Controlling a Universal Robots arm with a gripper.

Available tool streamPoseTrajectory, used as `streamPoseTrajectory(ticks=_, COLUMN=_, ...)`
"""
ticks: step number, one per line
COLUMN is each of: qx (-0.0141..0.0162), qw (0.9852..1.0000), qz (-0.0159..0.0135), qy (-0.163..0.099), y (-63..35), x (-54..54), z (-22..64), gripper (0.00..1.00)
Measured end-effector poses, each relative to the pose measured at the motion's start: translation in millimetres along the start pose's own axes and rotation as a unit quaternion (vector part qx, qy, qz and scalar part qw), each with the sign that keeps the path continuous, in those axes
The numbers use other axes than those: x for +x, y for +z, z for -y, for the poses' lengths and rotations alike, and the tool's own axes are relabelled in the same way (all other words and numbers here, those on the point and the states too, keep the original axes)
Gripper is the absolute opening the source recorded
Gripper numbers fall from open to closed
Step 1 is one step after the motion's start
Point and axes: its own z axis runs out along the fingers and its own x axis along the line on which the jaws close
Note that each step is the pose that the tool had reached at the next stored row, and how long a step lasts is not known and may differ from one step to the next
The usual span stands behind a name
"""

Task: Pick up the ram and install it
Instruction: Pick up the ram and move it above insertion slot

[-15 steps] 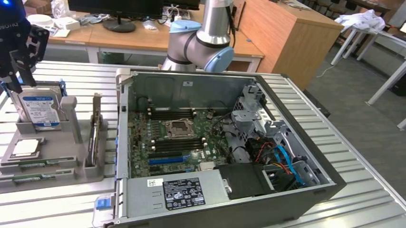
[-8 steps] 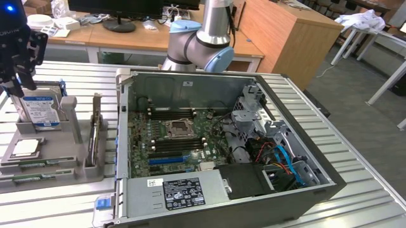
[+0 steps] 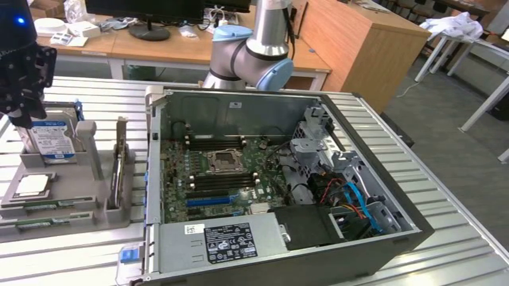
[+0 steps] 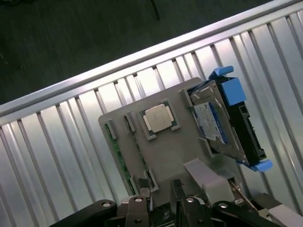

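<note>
High at the exterior view's left: gripper (image 3: 24, 114) (image 4: 161, 210), black, hanging above the hard drive (image 3: 47, 142) (image 4: 212, 124) without touching it. Jaws spread wide and empty; in the wrist view, 2 fingers (image 4: 140, 209) apart, with bare gray plastic between them.

Below, on the slatted metal table (image 3: 445, 202): gray holder (image 3: 86, 179) (image 4: 177, 151), just left of the open computer case (image 3: 238, 106). Hard drive upright in the holder's far slot, silver with a blue label, blue rails on its sides. Nearer, a square silver CPU chip (image 3: 32, 186) (image 4: 157, 118) flat in its recess.

Nearer again, the ram (image 3: 37, 207): thin green stick with dark chips, standing on its long edge in a groove along the holder's near side, well clear of the gripper. Just beside it, at the very near edge, 1 more green stick (image 3: 36, 223) of the same look. At the holder's right end, a thin upright plate (image 3: 119, 170), kind not clear.

Inside the case: green motherboard (image 3: 238, 179), socket (image 3: 223, 161) near its middle, long black slots (image 3: 207, 143) on the far and near sides of the socket.
</note>
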Motion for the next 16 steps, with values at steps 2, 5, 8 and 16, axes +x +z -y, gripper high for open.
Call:
streamPoseTrajectory(ticks=2, qx=-0.0001, qw=0.9998, qz=-0.0005, qy=-0.018, y=2.7, x=0.0, z=0.1, gripper=0.31)
streamPoseTrajectory(ticks=5, qx=-0.0002, qw=0.999, qz=-0.0013, qy=-0.045, y=6.6, x=0.0, z=0.2, gripper=0.31)
streamPoseTrajectory(ticks=8, qx=-0.0002, qw=0.9974, qz=-0.0022, qy=-0.072, y=10.4, x=0.0, z=0.3, gripper=0.31)
streamPoseTrajectory(ticks=16, qx=-0.0004, qw=0.9894, qz=-0.0044, qy=-0.145, y=20.8, x=0.0, z=0.6, gripper=0.31)
